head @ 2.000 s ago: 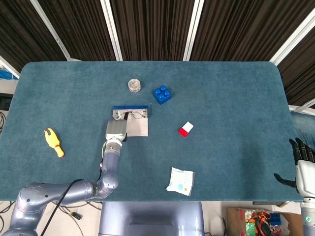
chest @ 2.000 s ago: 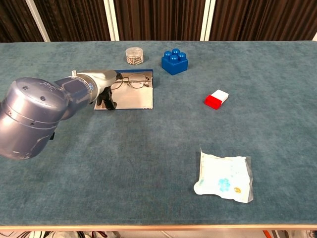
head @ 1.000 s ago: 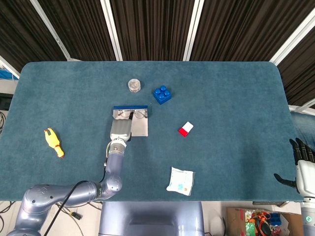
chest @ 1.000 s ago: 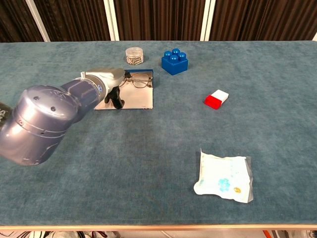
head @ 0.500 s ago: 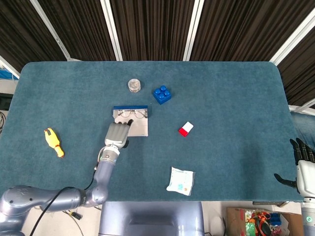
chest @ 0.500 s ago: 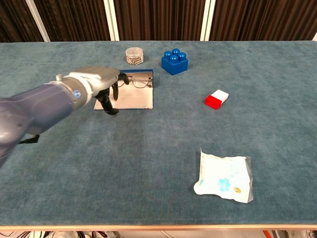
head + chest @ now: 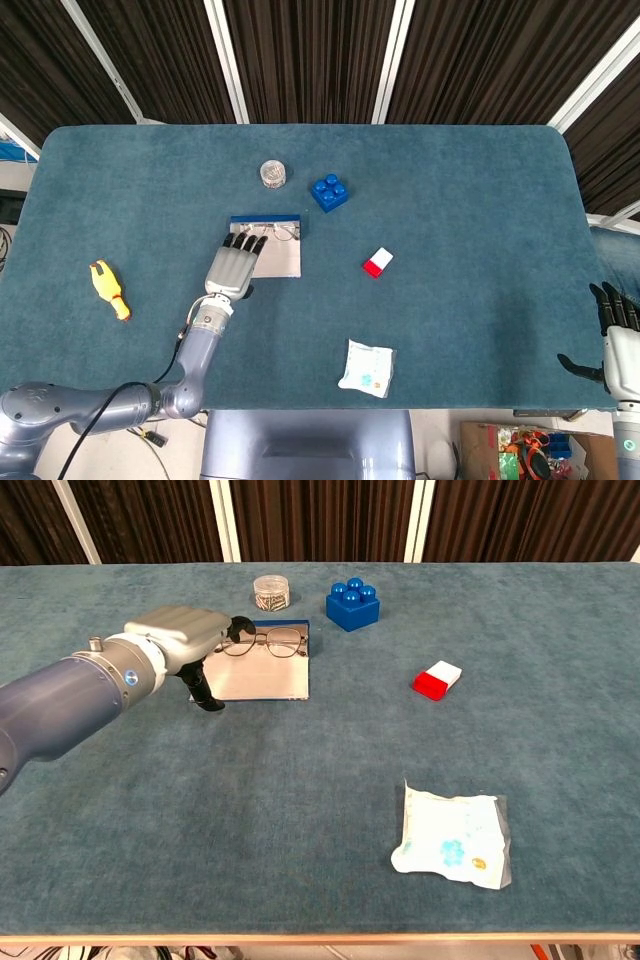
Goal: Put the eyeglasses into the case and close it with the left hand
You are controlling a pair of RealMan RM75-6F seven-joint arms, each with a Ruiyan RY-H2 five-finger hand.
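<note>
Left hand [image 7: 231, 269] hovers flat over the near-left corner of the case [image 7: 262, 675], fingers spread and holding nothing, fingertips [image 7: 244, 241] just short of the glasses [image 7: 268, 642]. Those lie inside the open case, up against its blue lid [image 7: 265, 219]. They look thin, light and easily bent, so best leave them alone; the stiff lid is the part to hook from behind and fold forward. Right hand [image 7: 615, 340] idles open at the table's [image 7: 480, 200] right edge.
</note>
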